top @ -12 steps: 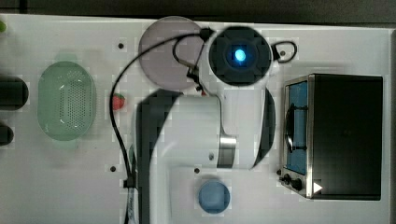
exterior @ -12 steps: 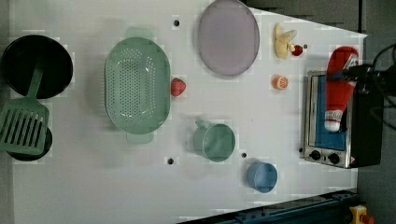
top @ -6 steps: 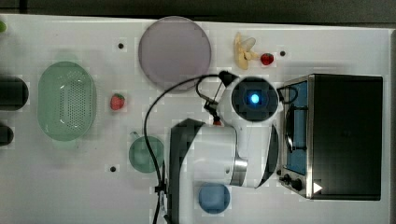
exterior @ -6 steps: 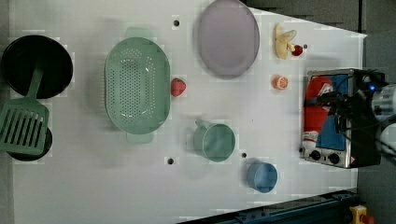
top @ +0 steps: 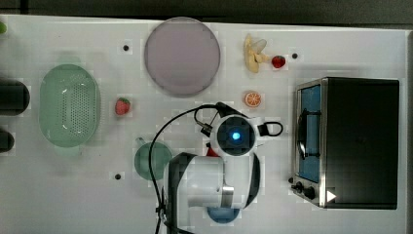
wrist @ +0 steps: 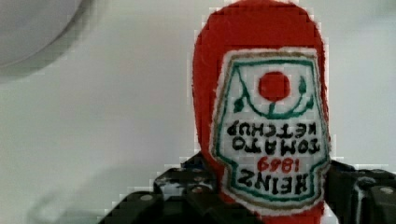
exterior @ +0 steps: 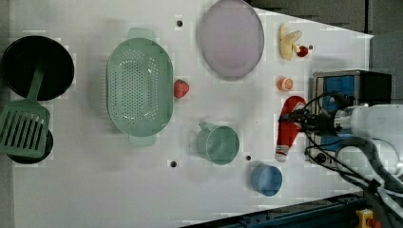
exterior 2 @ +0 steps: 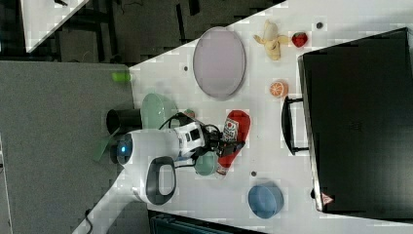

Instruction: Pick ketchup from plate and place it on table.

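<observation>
Left view entry: I had the ketchup [exterior: 288, 127] clamped in the claw [exterior: 298, 124], jaws part-closed around its mid-body. Long axis ran across the claw, cap end past one side, base past the other. Bottle hung above bare desk [exterior: 95, 180], well clear of the plate [exterior: 231, 39].

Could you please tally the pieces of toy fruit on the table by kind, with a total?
Strawberries: 2, one beside the green basket, one next to the banana
Banana: 1, peeled
Orange slice: 1
Total: 4
</observation>
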